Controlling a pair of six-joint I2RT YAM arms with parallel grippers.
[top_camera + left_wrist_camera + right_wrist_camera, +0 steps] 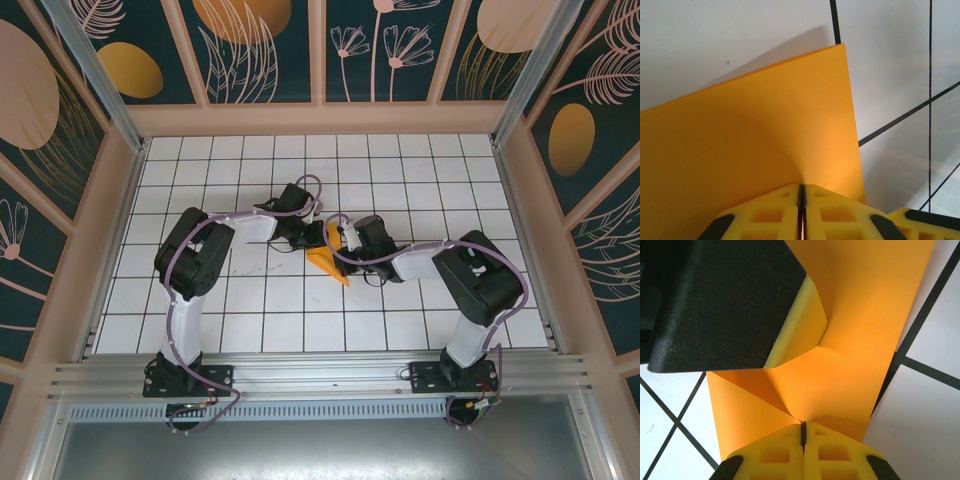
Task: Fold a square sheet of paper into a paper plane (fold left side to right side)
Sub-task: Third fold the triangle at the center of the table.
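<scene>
Orange square sheet of paper stands half-folded, touched by left gripper at eleven o'clock and right gripper at three o'clock; pressing the crease likely remains.

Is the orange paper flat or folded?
Folded, not flat: the orange paper shows creases and a bent flap, touched by the left gripper and right gripper.

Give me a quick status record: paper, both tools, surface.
paper: orange, resting on the table between the two arms, bent and not lying flat
left tool: slightly open, at the paper's edge
right tool: shut on the paper where creases meet
table: white with a black grid, paper's shadow falls on it
fold: not yet pressed flat
</scene>
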